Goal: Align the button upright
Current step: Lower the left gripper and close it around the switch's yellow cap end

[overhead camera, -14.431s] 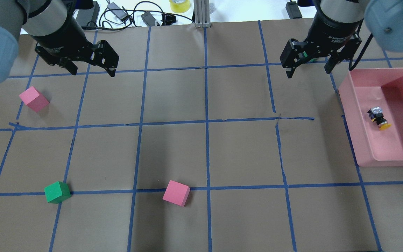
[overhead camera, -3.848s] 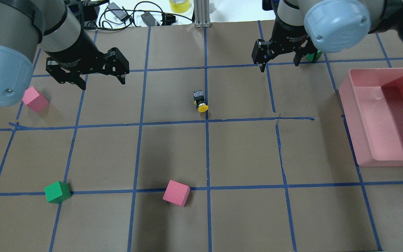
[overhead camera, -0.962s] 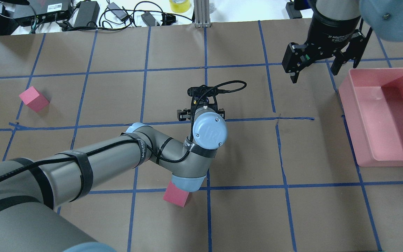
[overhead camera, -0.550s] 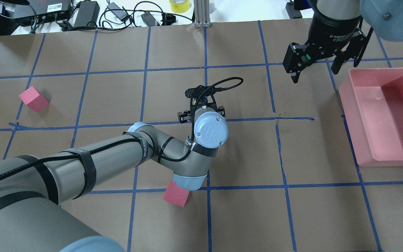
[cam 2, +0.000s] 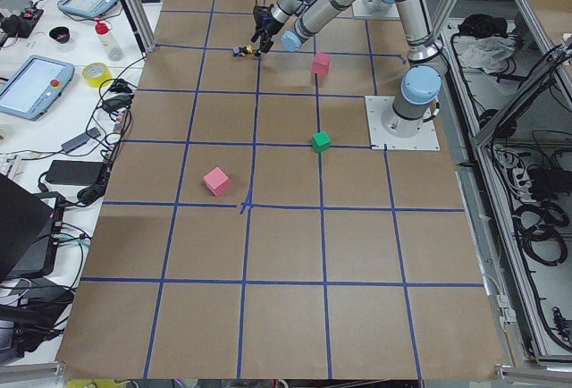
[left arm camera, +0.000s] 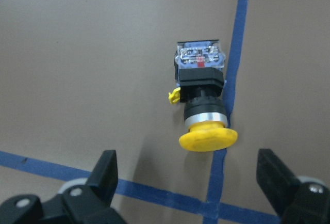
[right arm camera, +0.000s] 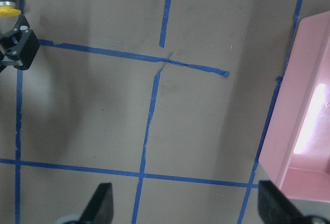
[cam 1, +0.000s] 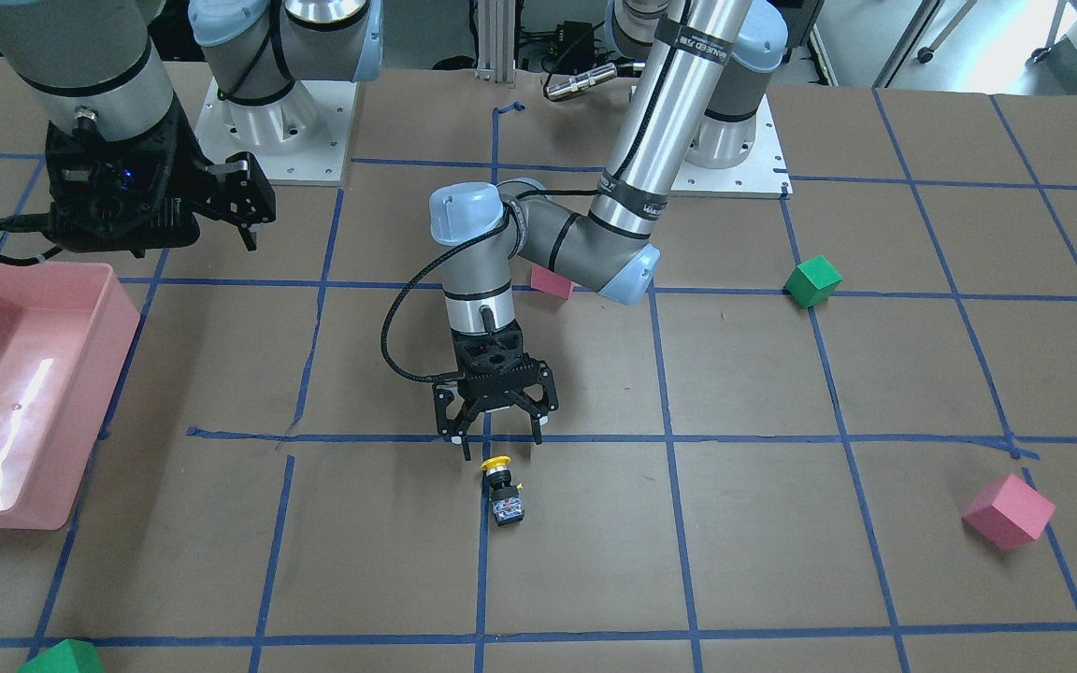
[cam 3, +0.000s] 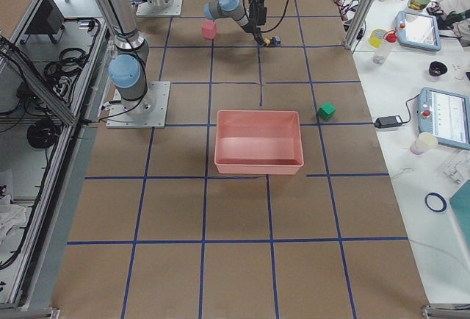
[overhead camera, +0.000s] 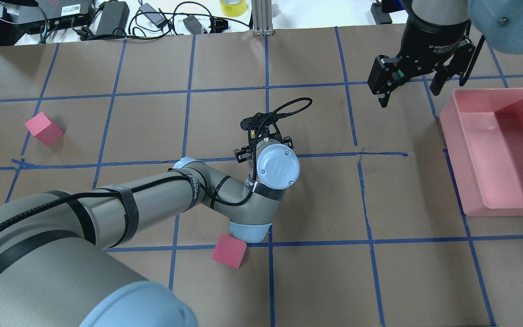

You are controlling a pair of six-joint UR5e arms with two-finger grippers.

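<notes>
Hovering just above the middle of the front-facing view, the left gripper (cam 1: 499,447) has its fingers spread wide. The button (cam 1: 502,489) lies on its side on the desk (cam 1: 782,561) directly below, cap toward the gripper, long axis along the blue tape line (cam 1: 482,570). The right gripper (overhead camera: 407,94), also spread, is well apart.

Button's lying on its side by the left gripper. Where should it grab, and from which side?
Probably the black body of the button, between yellow cap and contact block, from above, the open left gripper closing across its width. It lies on its side, cap toward the gripper, both flanks clear; the rounded cap looks likelier to slip.
</notes>
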